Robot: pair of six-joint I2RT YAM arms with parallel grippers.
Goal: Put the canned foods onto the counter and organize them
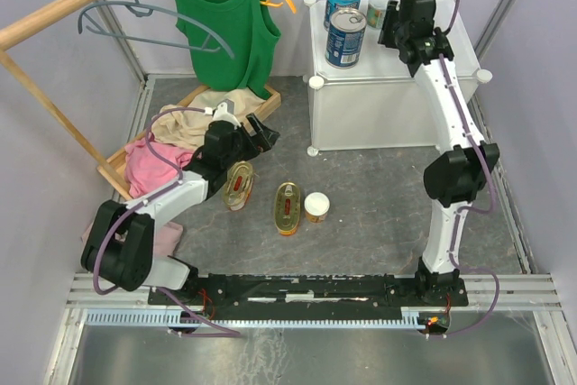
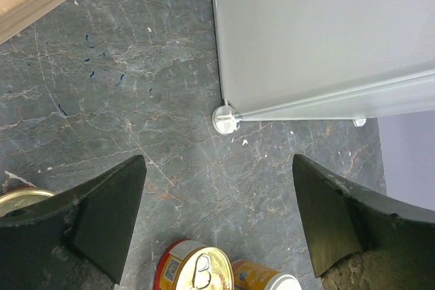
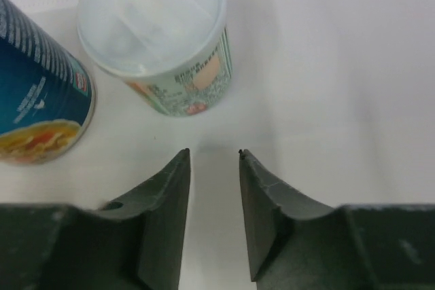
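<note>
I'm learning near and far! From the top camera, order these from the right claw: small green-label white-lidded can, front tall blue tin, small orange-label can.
1. Small green-label white-lidded can, beside the right claw on the white plastic counter.
2. Front tall blue tin, further left.
3. Small orange-label can, on the floor.

Top external: high at the 6 o'clock edge, looking down on everything. Left wrist: low over grey marbled tabletop (image 2: pixel 136 100), white translucent plastic cube cabinet (image 2: pixel 319 32) at 1 o'clock. Right wrist: very near cabinet top, green-labelled white-lidded can (image 3: pixel 156 39) at 11 o'clock. Top view shares both.
</note>
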